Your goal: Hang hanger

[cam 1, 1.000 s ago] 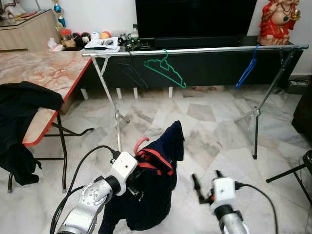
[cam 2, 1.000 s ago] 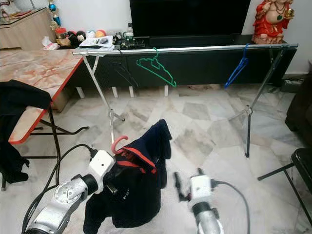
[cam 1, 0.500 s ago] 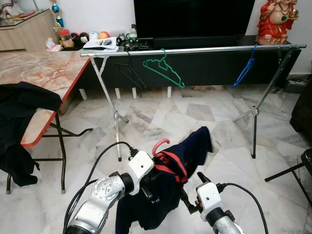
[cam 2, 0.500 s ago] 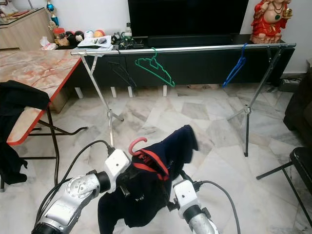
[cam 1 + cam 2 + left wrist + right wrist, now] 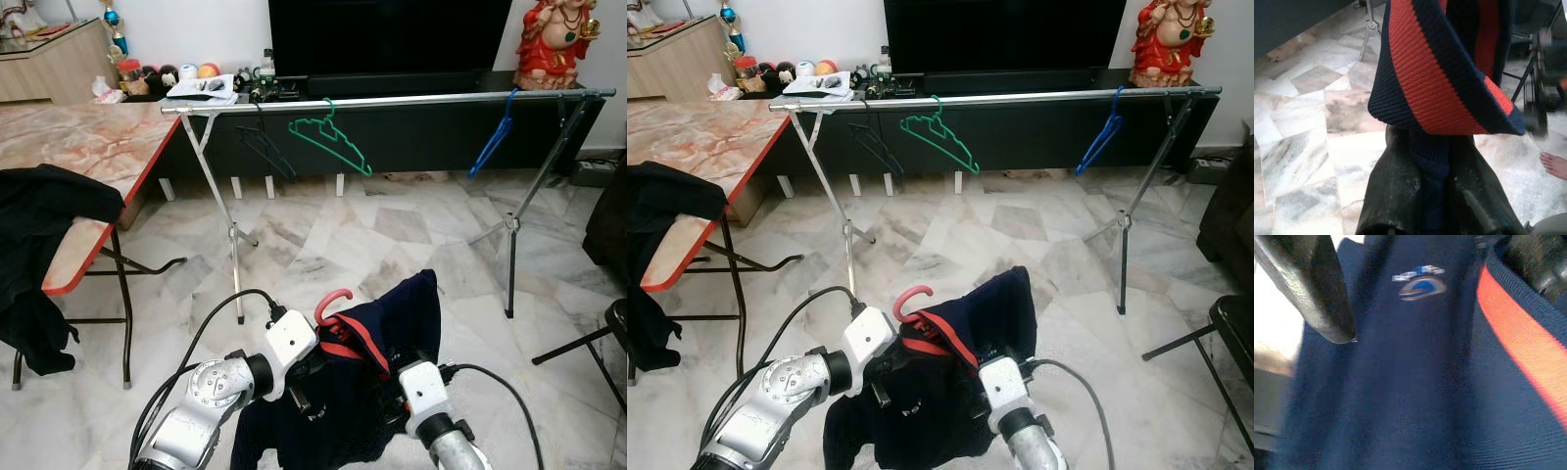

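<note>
The left gripper (image 5: 1422,196) pinches the navy shirt (image 5: 392,323) just under its red-striped collar, fingers closed on the cloth, with the red hanger (image 5: 333,302) hooking up from it low before the robot. The right gripper (image 5: 1400,357) presses against the shirt; whether its fingers hold it cannot be told. A small blue logo (image 5: 1418,284) on the shirt is unreadable. Beyond stands the rail (image 5: 392,101) with three hangers: black (image 5: 266,149), green (image 5: 331,139), blue (image 5: 493,137). A table (image 5: 78,147) stands left.
</note>
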Motion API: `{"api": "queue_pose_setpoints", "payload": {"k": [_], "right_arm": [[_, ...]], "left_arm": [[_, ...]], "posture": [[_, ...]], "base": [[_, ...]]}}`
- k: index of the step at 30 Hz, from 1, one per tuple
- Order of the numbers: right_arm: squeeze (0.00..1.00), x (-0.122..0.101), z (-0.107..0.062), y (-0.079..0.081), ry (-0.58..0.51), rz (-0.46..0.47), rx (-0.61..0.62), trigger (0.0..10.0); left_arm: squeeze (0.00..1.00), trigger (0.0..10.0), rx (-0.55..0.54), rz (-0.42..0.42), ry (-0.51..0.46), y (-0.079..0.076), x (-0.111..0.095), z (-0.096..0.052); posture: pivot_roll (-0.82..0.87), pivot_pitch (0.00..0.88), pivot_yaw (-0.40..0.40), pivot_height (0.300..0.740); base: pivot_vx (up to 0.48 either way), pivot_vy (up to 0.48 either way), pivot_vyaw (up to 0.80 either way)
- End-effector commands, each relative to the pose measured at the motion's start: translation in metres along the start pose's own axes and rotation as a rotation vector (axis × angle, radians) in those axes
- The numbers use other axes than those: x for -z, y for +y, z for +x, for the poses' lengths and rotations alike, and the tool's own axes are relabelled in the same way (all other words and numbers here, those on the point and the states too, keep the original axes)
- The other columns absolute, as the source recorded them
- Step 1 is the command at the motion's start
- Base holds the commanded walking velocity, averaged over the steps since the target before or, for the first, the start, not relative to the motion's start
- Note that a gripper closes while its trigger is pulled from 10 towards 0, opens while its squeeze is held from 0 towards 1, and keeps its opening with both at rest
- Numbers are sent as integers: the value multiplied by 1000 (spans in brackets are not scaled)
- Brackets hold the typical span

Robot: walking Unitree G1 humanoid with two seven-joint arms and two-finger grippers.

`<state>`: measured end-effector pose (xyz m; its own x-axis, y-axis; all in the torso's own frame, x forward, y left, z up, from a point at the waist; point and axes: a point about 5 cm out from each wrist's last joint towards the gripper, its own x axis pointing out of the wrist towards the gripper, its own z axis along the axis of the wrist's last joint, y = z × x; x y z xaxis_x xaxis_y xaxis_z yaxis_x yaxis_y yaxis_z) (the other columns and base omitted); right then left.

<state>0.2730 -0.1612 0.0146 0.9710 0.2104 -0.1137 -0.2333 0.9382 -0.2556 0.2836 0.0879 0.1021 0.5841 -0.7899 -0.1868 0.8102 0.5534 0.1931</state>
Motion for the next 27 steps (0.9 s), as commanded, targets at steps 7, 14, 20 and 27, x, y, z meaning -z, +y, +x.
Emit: {"api": "queue_pose_setpoints", "payload": {"k": [7, 14, 20, 27], "right_arm": [[0, 1, 2, 0, 19, 46, 31, 10000], [0, 1, 4, 7, 26, 68, -17, 10000], [0, 1, 4, 13, 28, 65, -60, 10000], [0, -2, 7, 9, 27, 63, -56, 10000]], "left_arm": [[0, 10000, 8, 20, -34, -1, -11, -1], [0, 10000, 9, 22, -30, -1, -11, -1], [0, 10000, 13, 27, -33, -2, -12, -1], [0, 10000, 24, 27, -33, -4, -12, -1]], "posture": [[64, 67, 41, 740], [65, 64, 41, 740], [65, 63, 41, 740], [67, 56, 42, 740]], "base": [[0, 0, 0], [0, 0, 0], [0, 0, 0], [0, 0, 0]]}}
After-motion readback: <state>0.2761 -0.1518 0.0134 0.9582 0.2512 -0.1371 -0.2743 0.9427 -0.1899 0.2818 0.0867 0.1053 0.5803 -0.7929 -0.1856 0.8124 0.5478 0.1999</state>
